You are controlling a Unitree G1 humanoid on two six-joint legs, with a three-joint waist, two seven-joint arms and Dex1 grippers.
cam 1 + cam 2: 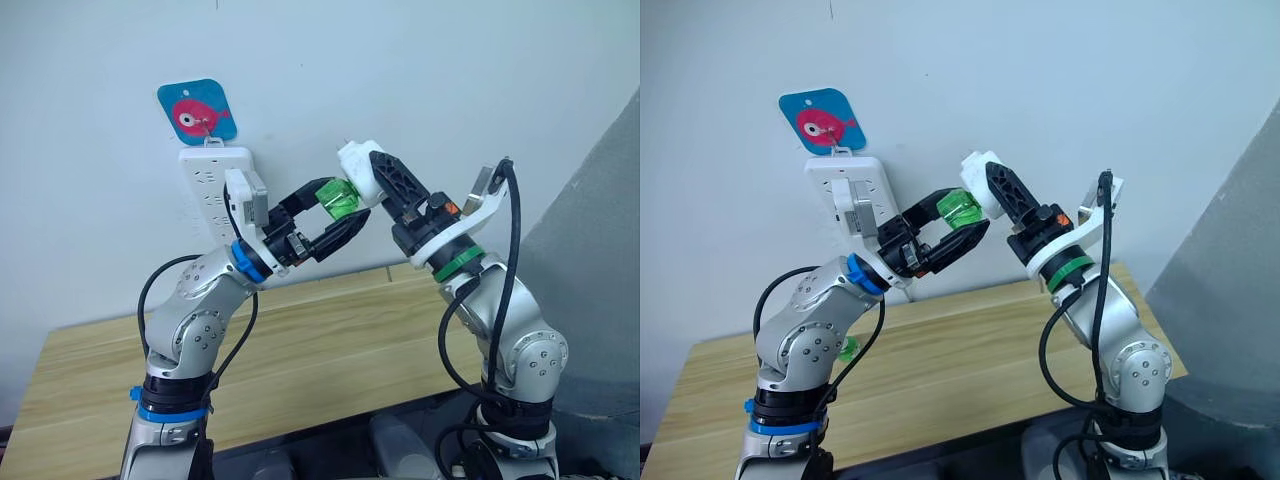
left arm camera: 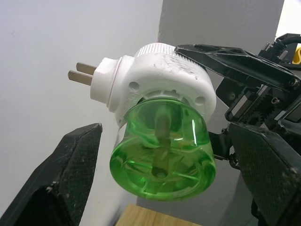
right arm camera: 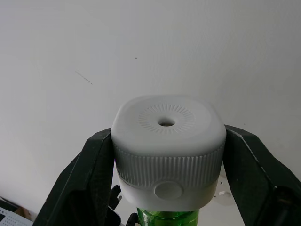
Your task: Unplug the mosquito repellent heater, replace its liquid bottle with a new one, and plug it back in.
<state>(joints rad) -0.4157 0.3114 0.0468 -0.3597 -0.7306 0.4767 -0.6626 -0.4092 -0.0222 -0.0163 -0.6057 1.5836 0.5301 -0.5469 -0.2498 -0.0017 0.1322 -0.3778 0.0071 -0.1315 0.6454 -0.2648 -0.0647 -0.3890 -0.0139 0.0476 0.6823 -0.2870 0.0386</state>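
right end effector (image 3: pixel 167 188) pinches the mosquito repellent heater (image 1: pixel 358 165) by its ribbed white sides, holding it up in the air in front of the wall, unplugged, well above the bench (image 1: pixel 330 350) and off to the robot's right of the power strip (image 1: pixel 210 185). the heater's two prongs (image 2: pixel 81 74) stick out sideways, clear of any socket. the green liquid bottle (image 1: pixel 338 197) is seated in the heater's underside, and its long axis runs out of the heater straight toward the left end effector (image 1: pixel 335 215). that left end effector is spread, one finger on each side of the bottle, with a gap showing at both fingers in the left wrist view, so it brackets the bottle without gripping it. the left arm is plainly the nearer one for the bottle; as i judge it, the coming move is to close on the green body and twist or draw it out along that axis while the right holds the heater steady.
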